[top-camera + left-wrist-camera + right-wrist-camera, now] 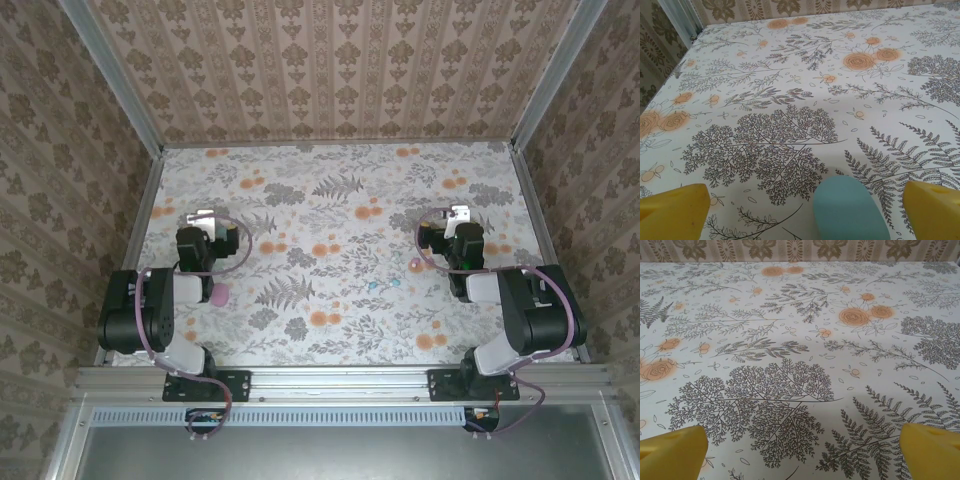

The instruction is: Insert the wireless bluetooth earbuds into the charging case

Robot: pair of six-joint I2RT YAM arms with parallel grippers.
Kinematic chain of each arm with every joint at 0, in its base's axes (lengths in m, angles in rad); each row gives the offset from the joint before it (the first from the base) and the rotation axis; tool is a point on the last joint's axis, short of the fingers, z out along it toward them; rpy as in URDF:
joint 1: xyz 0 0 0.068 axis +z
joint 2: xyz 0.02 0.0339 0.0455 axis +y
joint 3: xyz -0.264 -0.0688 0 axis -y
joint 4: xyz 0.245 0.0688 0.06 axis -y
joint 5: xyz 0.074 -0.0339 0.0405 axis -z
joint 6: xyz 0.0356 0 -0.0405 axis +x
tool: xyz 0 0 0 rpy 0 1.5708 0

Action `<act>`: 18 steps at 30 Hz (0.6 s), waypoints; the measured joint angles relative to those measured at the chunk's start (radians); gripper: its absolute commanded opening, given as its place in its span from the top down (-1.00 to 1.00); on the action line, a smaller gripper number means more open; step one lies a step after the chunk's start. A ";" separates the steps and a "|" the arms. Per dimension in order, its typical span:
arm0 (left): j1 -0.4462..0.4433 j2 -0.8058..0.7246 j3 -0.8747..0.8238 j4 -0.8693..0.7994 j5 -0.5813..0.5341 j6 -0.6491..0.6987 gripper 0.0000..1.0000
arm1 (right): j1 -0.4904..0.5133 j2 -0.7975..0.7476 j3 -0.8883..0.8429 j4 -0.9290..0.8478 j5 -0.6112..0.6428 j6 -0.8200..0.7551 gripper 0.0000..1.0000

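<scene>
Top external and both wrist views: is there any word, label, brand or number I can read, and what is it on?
No text can be read in any view.
Pale cyan rounded plastic object: plain surface, no marking shows.
Pink rounded plastic object: too small to tell.
Flower-printed table cover: leaves and blossoms, no writing.

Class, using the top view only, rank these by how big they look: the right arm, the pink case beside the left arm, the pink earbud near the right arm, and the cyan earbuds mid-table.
1. Right arm
2. Pink case
3. Pink earbud and cyan earbuds: all tiny specks, too alike to rank.
</scene>
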 measured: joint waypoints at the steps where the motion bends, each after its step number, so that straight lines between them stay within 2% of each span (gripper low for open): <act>1: 0.000 0.000 0.000 0.000 0.000 0.000 -0.99 | 0.000 0.000 0.000 0.000 0.000 0.000 -1.00; 18: 0.001 0.000 0.000 0.000 0.007 0.000 -0.99 | -0.006 0.000 0.000 0.000 -0.001 0.000 -1.00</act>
